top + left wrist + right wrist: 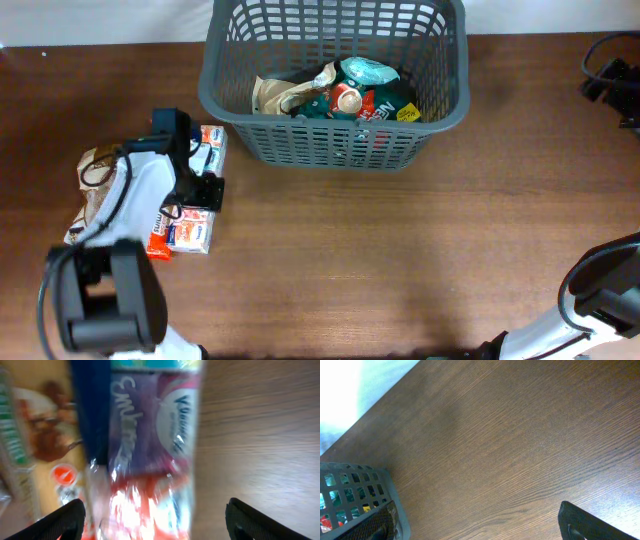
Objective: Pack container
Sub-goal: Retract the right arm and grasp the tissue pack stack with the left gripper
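The container, a dark grey lattice basket, stands at the back middle of the table with several packets inside. Its corner also shows in the right wrist view. My left gripper is low over a row of tissue packs at the left. In the left wrist view its fingers are open, one on each side of a blurred orange and white pack; a purple pack lies beyond. My right gripper is open and empty over bare table, right of the container.
A brown snack packet lies left of the tissue packs and shows in the left wrist view. Black cables and arm parts sit at the far right edge. The table is brown wood.
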Controlling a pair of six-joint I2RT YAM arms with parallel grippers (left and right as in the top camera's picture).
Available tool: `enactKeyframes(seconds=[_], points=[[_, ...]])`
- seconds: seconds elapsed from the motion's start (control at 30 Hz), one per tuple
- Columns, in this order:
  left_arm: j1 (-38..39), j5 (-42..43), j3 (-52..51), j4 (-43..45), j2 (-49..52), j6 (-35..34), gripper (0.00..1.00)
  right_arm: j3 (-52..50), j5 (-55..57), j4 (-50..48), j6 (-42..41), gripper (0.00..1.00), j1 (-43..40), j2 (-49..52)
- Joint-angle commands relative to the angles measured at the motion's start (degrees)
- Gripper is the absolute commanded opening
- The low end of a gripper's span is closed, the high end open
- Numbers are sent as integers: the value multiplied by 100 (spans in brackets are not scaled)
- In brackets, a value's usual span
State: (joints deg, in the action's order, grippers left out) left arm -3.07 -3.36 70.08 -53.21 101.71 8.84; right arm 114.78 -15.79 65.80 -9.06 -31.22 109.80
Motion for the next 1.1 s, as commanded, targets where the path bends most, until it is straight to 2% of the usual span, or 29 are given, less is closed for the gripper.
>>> enactKeyframes(seconds=[0.0, 0.1, 0.13, 0.2, 0.23, 0.27, 0.3, 0.4, 0.57, 0.6, 0.7, 0.9, 0.97, 1.07], points=[[-192, 138, 57, 179, 509, 369, 83, -26, -28, -2, -46, 99, 20, -46], [-326, 352, 57, 306, 807, 372, 81, -26, -28, -2, -46, 99, 20, -46], [-369, 444, 57, 332, 901, 372, 77, -26, -28, -2, -46, 99, 20, -46], [-413, 671, 57, 308, 1040, 372, 44, -26, -28, -2, -46, 99, 20, -46], [-413, 713, 57, 293, 1051, 369, 20, -26, -28, -2, -46, 99, 20, -46], [-413, 737, 61, 260, 1051, 367, 4, -26, -28, -2, -46, 99, 20, -46], [-411, 791, 103, 179, 1034, 367, 2, -26, -28, -2, -46, 99, 20, -46], [-413, 925, 501, -299, 975, 367, 2, -26, -28, -2, -48, 99, 20, -46], [-415, 953, 1978, -1307, 693, 369, 2, -26, -28, -2, -46, 99, 20, -46], [-424, 791, 2798, -1692, 551, 367, 2, -26, -28, -2, -46, 99, 20, -46], [-424, 420, 4109, -2157, 389, 369, 2, -26, -28, -2, -46, 99, 20, -46], [-376, 109, 6441, -2385, 282, 407, 2, -26, -28, -2, -46, 99, 20, -46], [-247, 422, 6961, -2319, 282, 898, 2, -26, -28, -2, -46, 99, 20, -46], [142, 1287, 7473, -2072, 282, 2070, 2, -26, -28, -2, -48, 99, 20, -46]])
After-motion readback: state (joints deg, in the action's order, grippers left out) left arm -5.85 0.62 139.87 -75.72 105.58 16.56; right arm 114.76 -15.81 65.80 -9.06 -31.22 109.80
